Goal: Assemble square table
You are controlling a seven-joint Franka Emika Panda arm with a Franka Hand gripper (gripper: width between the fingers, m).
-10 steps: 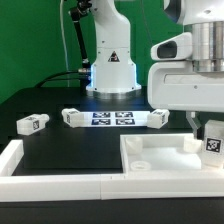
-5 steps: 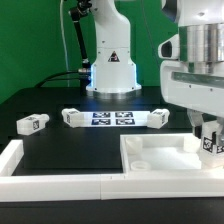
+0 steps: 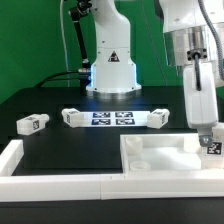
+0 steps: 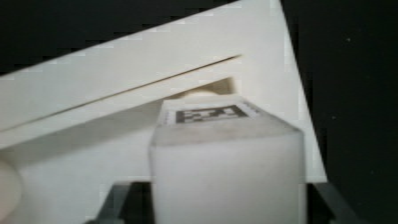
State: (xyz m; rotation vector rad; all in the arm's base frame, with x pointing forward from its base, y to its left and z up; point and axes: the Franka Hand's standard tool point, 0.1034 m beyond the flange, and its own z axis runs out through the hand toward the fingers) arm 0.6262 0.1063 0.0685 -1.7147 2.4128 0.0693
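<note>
1. Toward the exterior view's right, the robot's two-finger gripper (image 3: 208, 135) hangs over the white plastic square tabletop (image 3: 160, 158), clamped on a short white block leg (image 3: 213, 147).
2. Only this view shows three loose legs: leftmost leg (image 3: 32, 123), middle leg (image 3: 72, 117) and rightmost leg (image 3: 158, 118), the last two flanking the marker board (image 3: 112, 118).
3. Only the wrist view shows the held leg's tag close up, with the tabletop's rim behind.

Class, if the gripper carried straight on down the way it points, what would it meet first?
Probably the tabletop: the gripper holds a leg in its corner, so the leg already touches there.
</note>
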